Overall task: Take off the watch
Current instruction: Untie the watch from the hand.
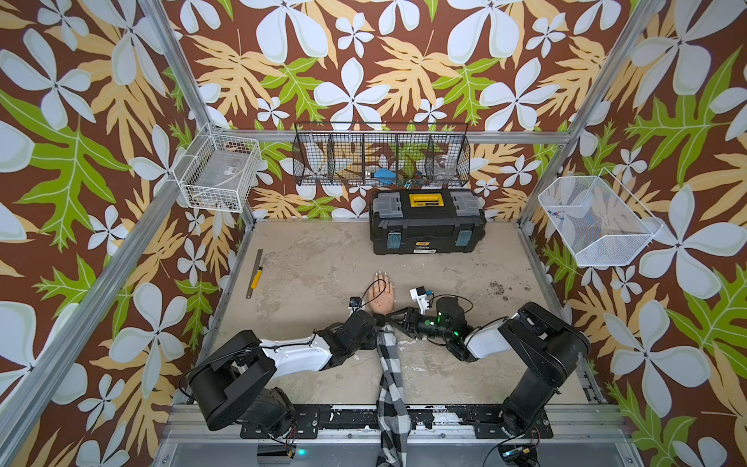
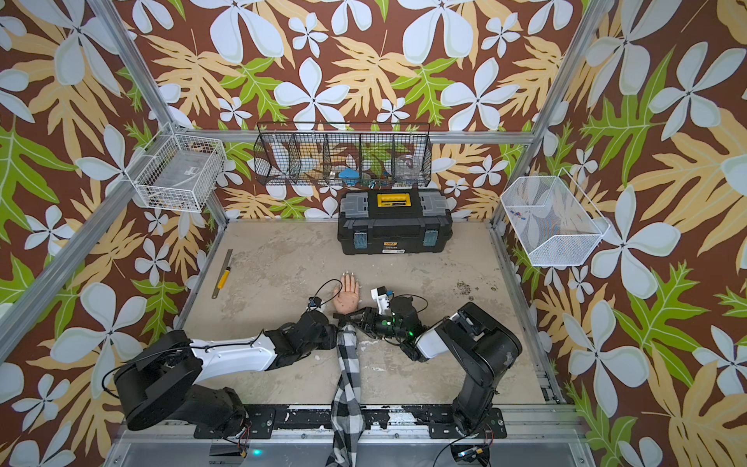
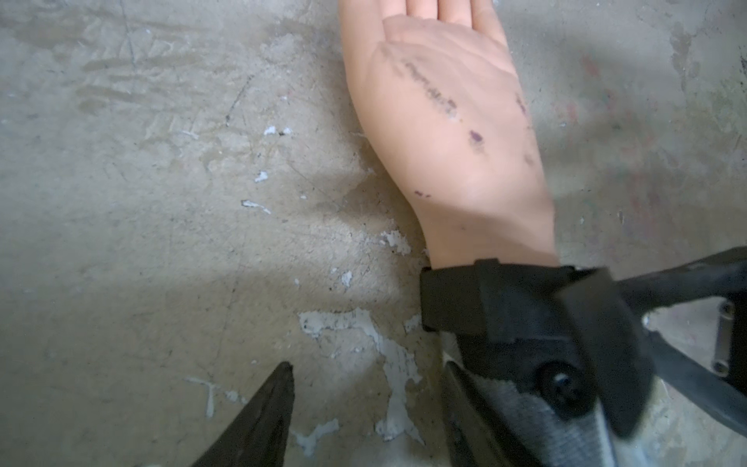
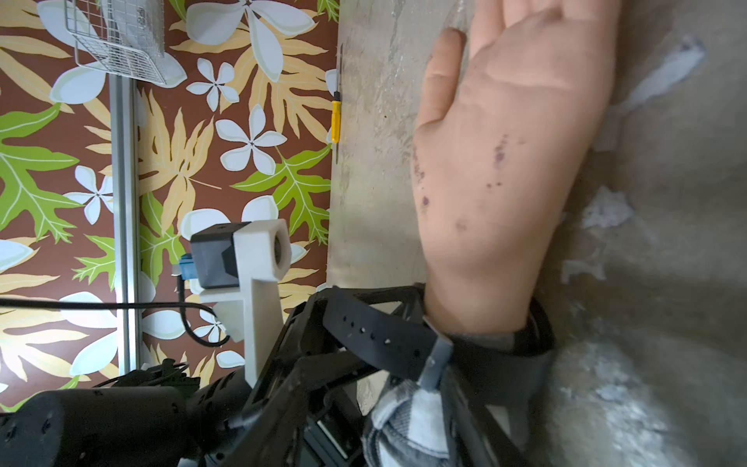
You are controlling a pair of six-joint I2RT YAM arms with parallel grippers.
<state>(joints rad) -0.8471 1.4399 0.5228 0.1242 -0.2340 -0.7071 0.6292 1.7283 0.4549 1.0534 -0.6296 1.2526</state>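
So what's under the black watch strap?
The pale wrist of the mannequin hand, which the watch strap wraps beside the checked sleeve. The skin right beneath the strap is covered, and the watch face cannot be seen.

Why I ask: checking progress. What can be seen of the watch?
The watch is on: a matt black, rubbery-looking strap circles the wrist of the dummy hand, next to the checked sleeve. Its tail, pierced with small holes, sticks out past a greyish buckle. The face is hidden. One finger of the right claw reaches over the strap.
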